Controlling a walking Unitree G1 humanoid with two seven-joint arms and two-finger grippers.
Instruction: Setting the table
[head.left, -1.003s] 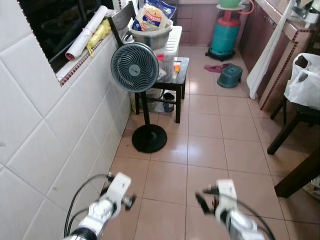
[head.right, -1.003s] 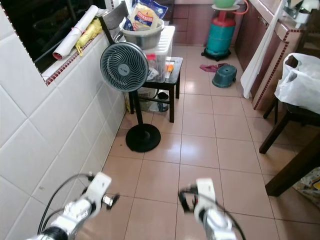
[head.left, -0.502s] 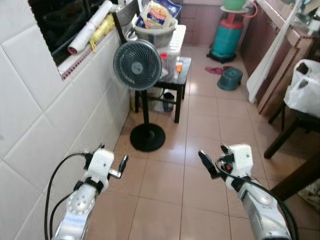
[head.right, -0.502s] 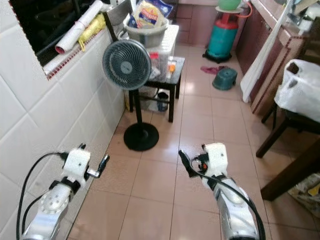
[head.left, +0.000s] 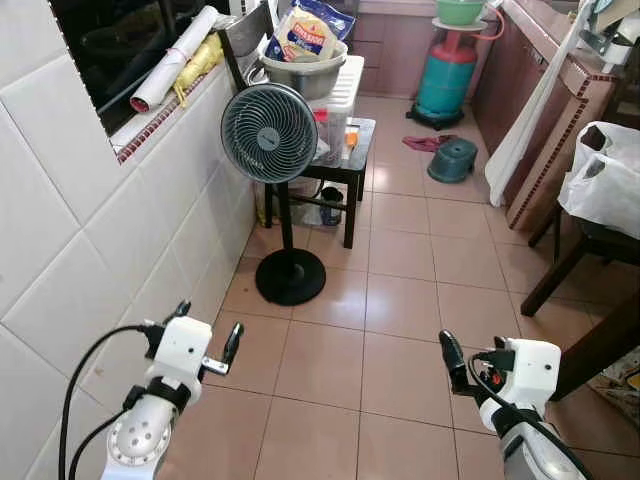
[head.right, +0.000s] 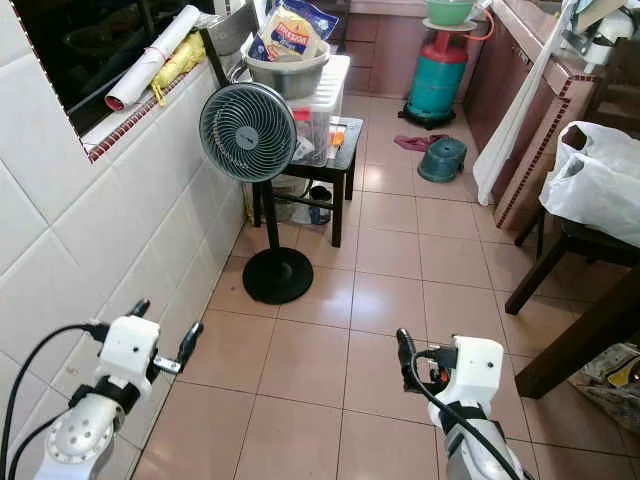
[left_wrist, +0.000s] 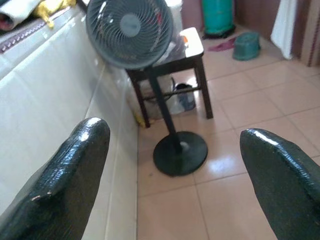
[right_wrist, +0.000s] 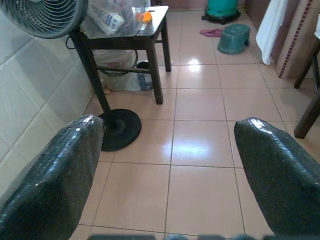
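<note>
My left gripper (head.left: 207, 326) is held low at the left, close to the white tiled wall (head.left: 90, 230), open with nothing between its fingers (left_wrist: 75, 165). My right gripper (head.left: 470, 362) hangs low at the right over the floor tiles, also open and empty, its fingers (right_wrist: 55, 175) spread wide. A dark wooden table leg and edge (head.left: 598, 345) stand at the right border, just right of the right gripper. No tableware can be made out.
A standing fan (head.left: 270, 132) is ahead by the wall, with a black side table (head.left: 347, 165) holding a plastic box and a basin (head.left: 305, 68) behind it. Farther back are a gas cylinder (head.left: 445, 75) and a green stool (head.left: 452, 160). A white bag (head.left: 605, 180) lies on a chair at right.
The camera has shifted slightly. Both arms rose from the bottom edge, then the right gripper sank lower and to the right. Both grippers stayed open.
</note>
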